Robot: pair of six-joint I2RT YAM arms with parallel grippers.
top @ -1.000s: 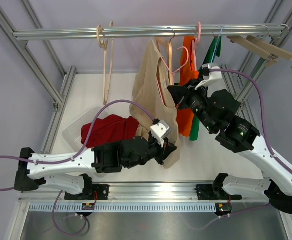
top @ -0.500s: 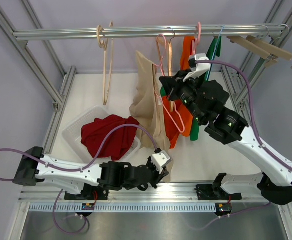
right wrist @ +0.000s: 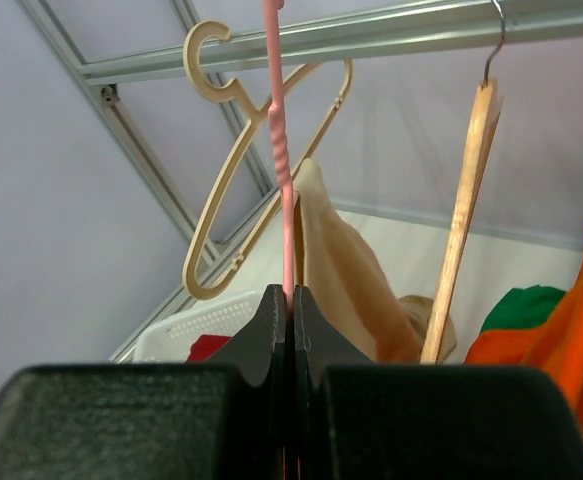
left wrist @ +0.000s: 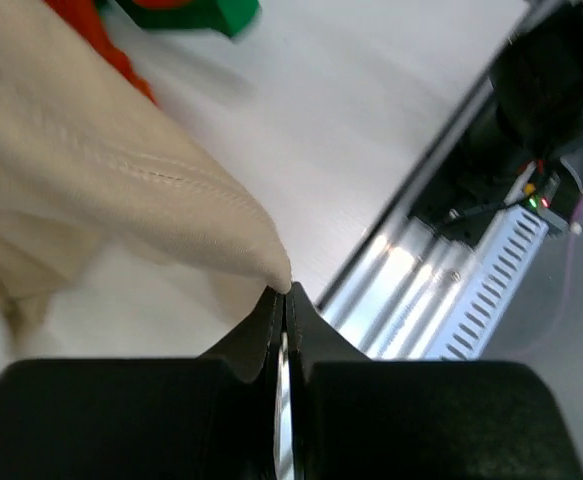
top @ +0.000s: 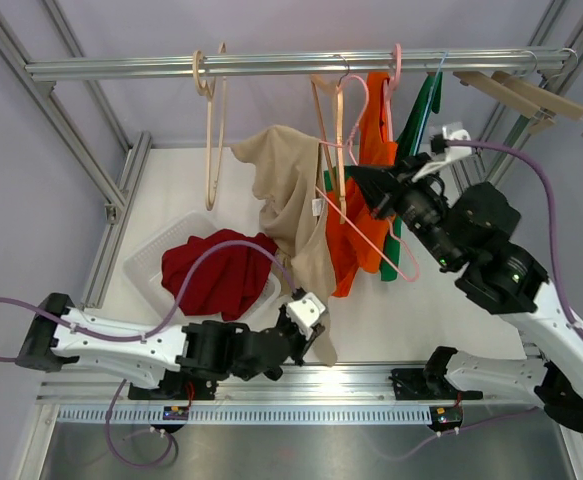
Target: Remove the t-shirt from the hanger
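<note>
- Top external: no writing is showing that can be read. A small white tag [top: 318,207] on the beige t-shirt [top: 296,215] is too small to make out.
- The left arm is lying low along the near edge of the table [top: 421,320]. Its left gripper [top: 311,335] is pinching the t-shirt's lower hem.
- The right arm is reaching up and in from the right. Its right gripper [top: 356,182] is clamping the pink hanger [top: 383,247], which is slanting down to the right across the orange garment [top: 349,250].
- The t-shirt is stretching from beside the hanger's upper-left end down to the left gripper. Whether it is still hooked on cannot be told.
- Against half a second ago, the right arm is sitting farther right and the pink hanger is tilting lower. The t-shirt's top is spreading left toward the beige hanger [top: 211,130].
- Left wrist: the left gripper [left wrist: 283,292] is pressing shut on a fold of t-shirt [left wrist: 121,190] above the table [left wrist: 351,150]. Small red and green lights [left wrist: 539,201] are glowing, with no lettering legible.
- Right wrist: the right gripper [right wrist: 291,292] is closing on the thin pink hanger [right wrist: 283,150]. The t-shirt [right wrist: 351,290] is hanging behind, between the beige hanger [right wrist: 233,190] and a wooden hanger [right wrist: 466,200].
</note>
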